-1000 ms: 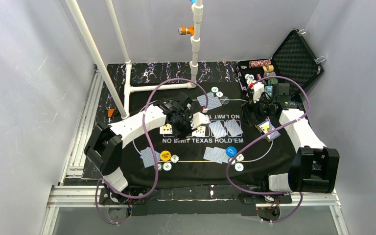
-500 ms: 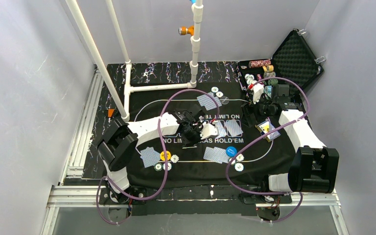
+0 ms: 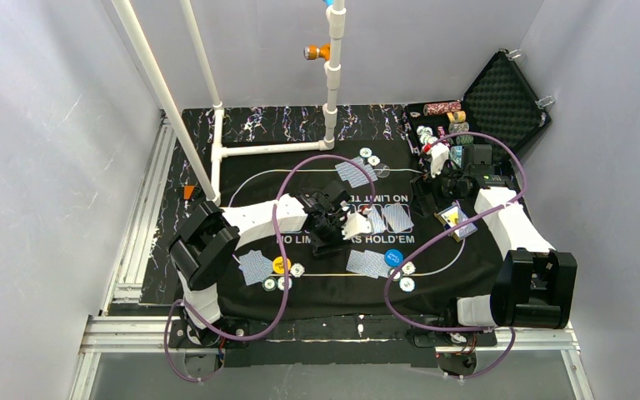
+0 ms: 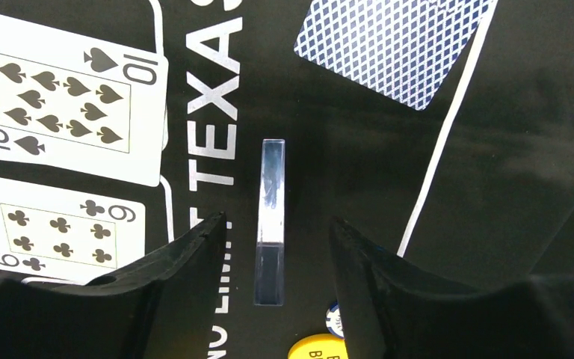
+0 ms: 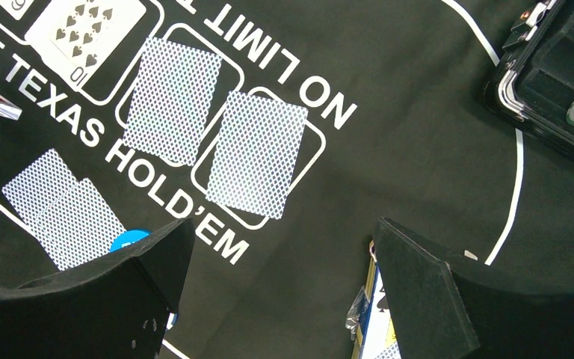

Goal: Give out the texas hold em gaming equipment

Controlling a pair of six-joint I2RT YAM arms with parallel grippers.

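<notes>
In the left wrist view my left gripper [image 4: 276, 247] stands open low over the black mat [image 4: 344, 172]. A narrow clear plastic strip [image 4: 271, 202] lies between its fingers with a gap on each side. Face-up ten of spades [image 4: 67, 105] and six of clubs [image 4: 60, 232] lie left of it, a blue-backed card [image 4: 396, 45] beyond, and the yellow button [image 4: 318, 350] and a chip [image 4: 336, 318] are near the right finger. My right gripper [image 5: 280, 280] hangs open and empty above the mat, near two blue-backed cards [image 5: 258, 153] and the blue button [image 5: 127, 241].
The open black case [image 3: 500, 104] with chip stacks stands at the back right. A card box [image 3: 454, 218] lies by the right arm. White pipes [image 3: 217, 125] rise at the back left. Card pairs [image 3: 255, 267] [image 3: 367, 263] and chips [image 3: 407, 284] sit along the near mat edge.
My left arm has swung right and down toward the mat's lettering, and its jaws have parted, leaving the clear strip free between them. The right arm has not moved.
</notes>
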